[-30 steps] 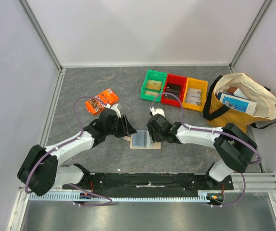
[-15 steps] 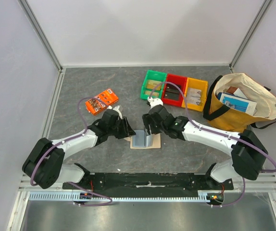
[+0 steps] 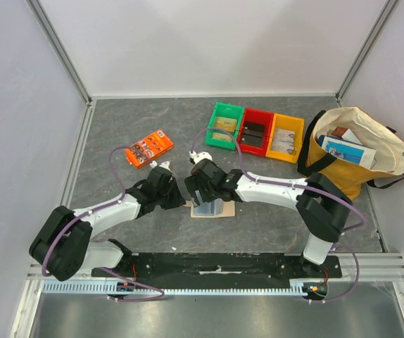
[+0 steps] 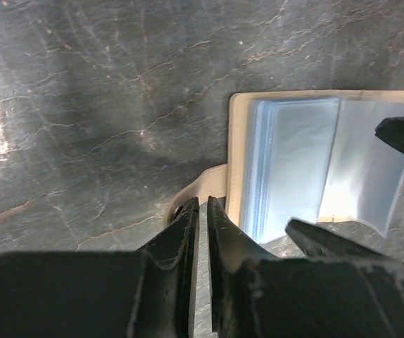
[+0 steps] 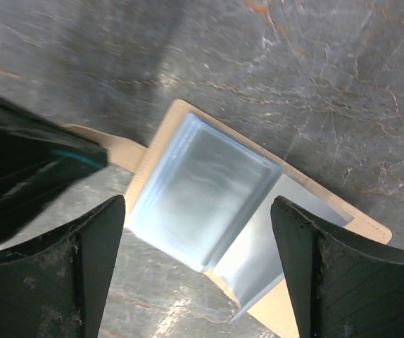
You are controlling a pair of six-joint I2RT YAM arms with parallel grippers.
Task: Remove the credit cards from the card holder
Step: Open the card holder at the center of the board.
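The beige card holder point(image 3: 219, 212) lies open on the grey table, its tan rim point(image 4: 235, 155) and little tab point(image 4: 212, 184) toward my left arm. Inside it sits a pale blue stack, the credit cards point(image 5: 202, 186) in clear sleeves, with one sleeve point(image 4: 360, 176) folded out. My left gripper point(image 4: 202, 203) is closed to a thin slit with its tips on the tab; the top view shows the left gripper point(image 3: 181, 197) just left of the holder. My right gripper point(image 5: 198, 204) hangs wide open over the stack, a finger on either side, touching nothing.
An orange packet point(image 3: 148, 148) lies at the far left. Green point(image 3: 224, 125), red point(image 3: 255, 132) and yellow point(image 3: 286, 138) bins stand in a row at the back. A cream and yellow tote bag point(image 3: 353, 144) fills the right side. White walls enclose the table.
My right gripper has swung left over the open holder and opened wider. My left gripper has closed down at the tab and moved lower.
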